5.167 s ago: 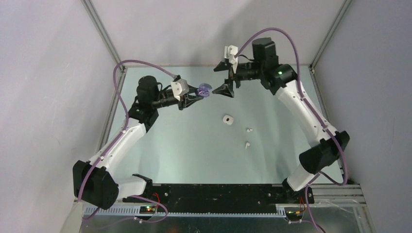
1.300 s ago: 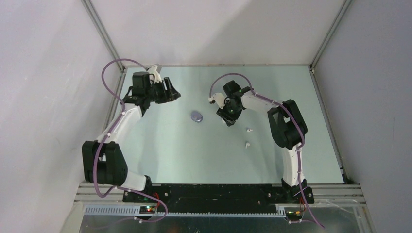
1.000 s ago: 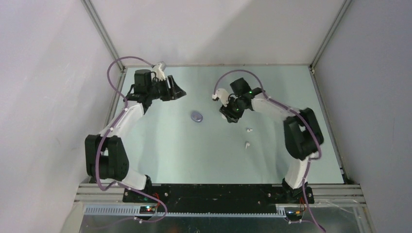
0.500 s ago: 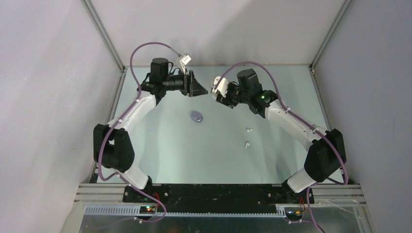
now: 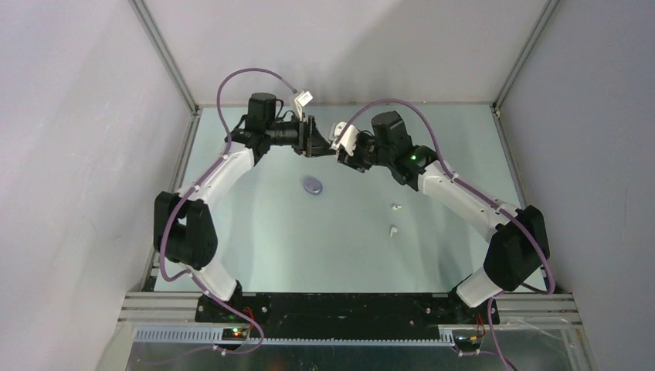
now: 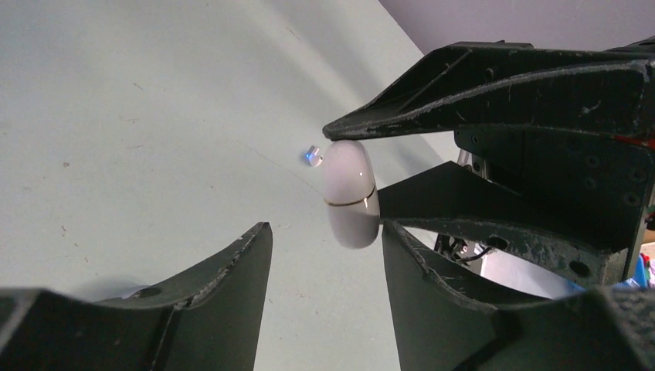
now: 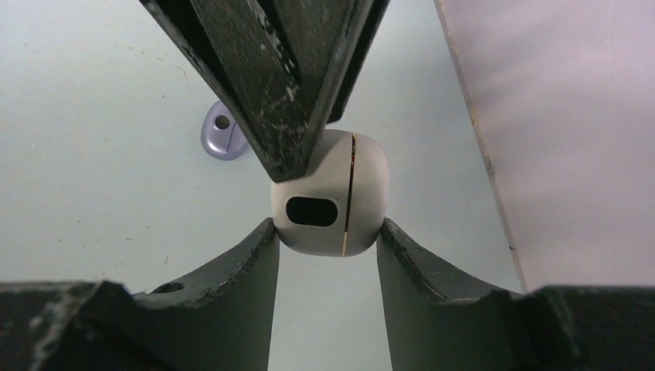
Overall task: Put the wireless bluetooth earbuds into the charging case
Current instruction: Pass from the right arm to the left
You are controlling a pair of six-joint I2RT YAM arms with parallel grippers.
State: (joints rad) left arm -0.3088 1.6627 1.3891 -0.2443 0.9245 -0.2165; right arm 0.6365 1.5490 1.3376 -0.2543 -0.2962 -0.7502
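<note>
White charging case pinched in my right claw; left claw, half-wide and empty, faces it, case just ahead of its tips.

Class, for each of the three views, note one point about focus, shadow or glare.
Top external: soft, even light; the purple case casts little shadow. Left wrist: a small highlight on the white case; the left gripper blurs near the lens. Right wrist: the case's gold seam is sharp, the right gripper soft.

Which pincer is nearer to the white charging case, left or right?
Right. The right pincer is shut on the white charging case; the left pincer faces it with open jaws, its tips just short of the case.
</note>
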